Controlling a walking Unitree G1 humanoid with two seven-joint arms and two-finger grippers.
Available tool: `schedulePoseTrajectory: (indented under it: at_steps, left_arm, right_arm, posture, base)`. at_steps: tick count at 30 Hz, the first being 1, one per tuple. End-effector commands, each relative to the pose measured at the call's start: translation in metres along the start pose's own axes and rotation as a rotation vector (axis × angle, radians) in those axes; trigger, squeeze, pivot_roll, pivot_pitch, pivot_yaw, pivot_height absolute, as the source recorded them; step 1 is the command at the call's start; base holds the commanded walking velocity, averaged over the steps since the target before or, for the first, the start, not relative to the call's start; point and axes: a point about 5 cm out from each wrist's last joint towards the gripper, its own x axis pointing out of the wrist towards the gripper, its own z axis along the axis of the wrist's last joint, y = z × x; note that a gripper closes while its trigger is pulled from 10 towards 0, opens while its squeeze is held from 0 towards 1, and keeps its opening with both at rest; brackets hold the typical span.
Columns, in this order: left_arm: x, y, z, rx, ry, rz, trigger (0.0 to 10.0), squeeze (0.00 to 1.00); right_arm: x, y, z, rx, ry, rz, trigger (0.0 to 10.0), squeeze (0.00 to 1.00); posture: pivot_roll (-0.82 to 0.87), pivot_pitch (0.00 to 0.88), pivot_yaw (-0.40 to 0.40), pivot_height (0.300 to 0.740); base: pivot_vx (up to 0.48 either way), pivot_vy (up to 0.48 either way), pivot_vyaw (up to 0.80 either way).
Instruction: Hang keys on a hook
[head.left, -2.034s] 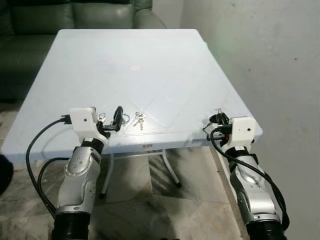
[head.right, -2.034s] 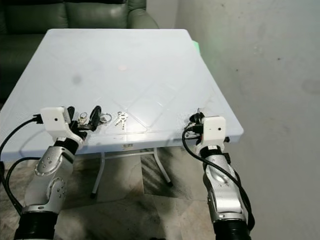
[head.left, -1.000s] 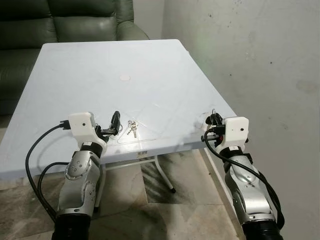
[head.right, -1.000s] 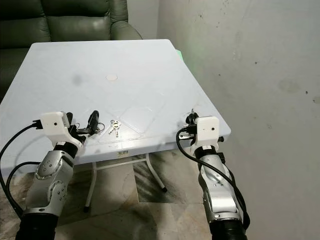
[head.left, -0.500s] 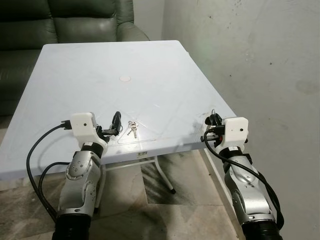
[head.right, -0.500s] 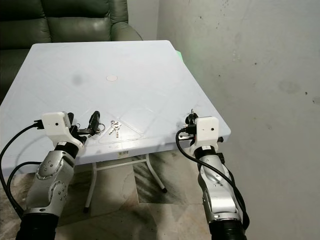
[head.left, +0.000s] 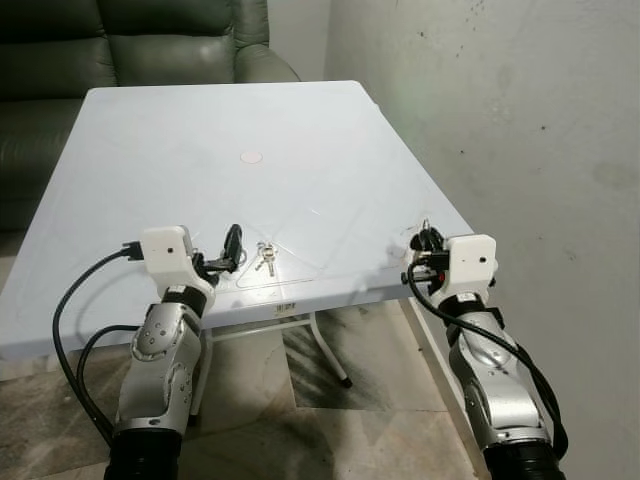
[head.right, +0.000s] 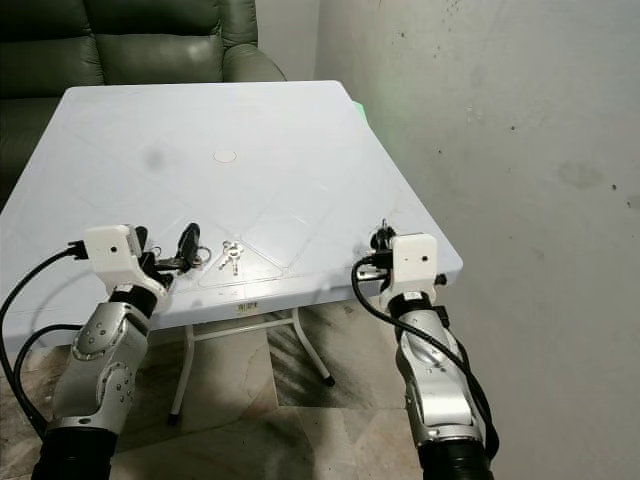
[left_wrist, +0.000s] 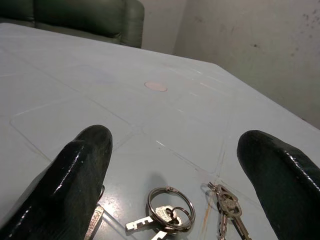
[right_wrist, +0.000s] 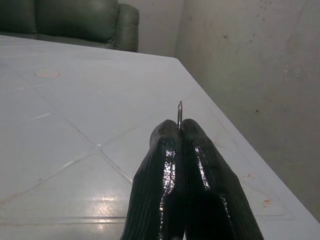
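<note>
Head cams evenly lit, sharp, no motion blur. Soft overhead light, faint glare on table; green tint on wall by far corner. Wrist cams dimmer, near black fingers soft/out of focus. Dark shadow under table.
</note>
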Motion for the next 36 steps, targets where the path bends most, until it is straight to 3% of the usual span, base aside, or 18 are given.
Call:
schedulePoseTrajectory:
  at_steps: [1, 5, 10, 14, 27, 36]
  left_arm:
    - [-0.0003, -0.0034, 0.0028, 0.018, -0.011, -0.019, 10.0, 0.0]
    - [-0.0008, -0.0052, 0.0027, 0.021, -0.011, -0.03, 10.0, 0.0]
    - [-0.0014, -0.0035, 0.0038, -0.069, -0.028, -0.005, 10.0, 0.0]
    - [-0.0014, -0.0023, 0.0038, -0.024, -0.024, 0.007, 10.0, 0.0]
    - [-0.0021, -0.0033, 0.0023, -0.034, -0.016, 0.011, 10.0, 0.0]
    - [-0.004, -0.0001, -0.0018, 0.004, 0.006, 0.013, 10.0, 0.0]
  right_arm:
    - [-0.0006, -0.002, 0.0007, -0.009, 0.002, -0.002, 10.0, 0.0]
    - [-0.0009, -0.0022, 0.0008, -0.011, 0.003, -0.001, 10.0, 0.0]
    - [-0.0011, -0.0028, 0.0003, -0.015, 0.005, 0.0, 10.0, 0.0]
    - [-0.001, -0.0031, 0.0007, -0.017, 0.001, 0.0, 10.0, 0.0]
    - [-0.0006, -0.0043, 0.0013, 0.009, 0.007, -0.036, 10.0, 0.0]
    - [0.0022, -0.0069, -0.0002, -0.025, 0.041, -0.081, 10.0, 0.0]
  posture:
    - [0.0, 0.023, -0.042, 0.74]
    - [0.0, 0.025, -0.043, 0.74]
    - [0.0, 0.027, -0.047, 0.74]
    - [0.01, 0.027, -0.048, 0.74]
    - [0.0, 0.033, -0.053, 0.74]
    - [0.0, 0.041, -0.054, 0.74]
  base:
    - [0.0, -0.259, -0.68]
    - [0.0, -0.325, -0.68]
    - [0.0, -0.096, -0.68]
    - [0.0, 0.0, -0.3]
    - [0.0, 0.0, 0.0]
    - [0.0, 0.0, 0.0]
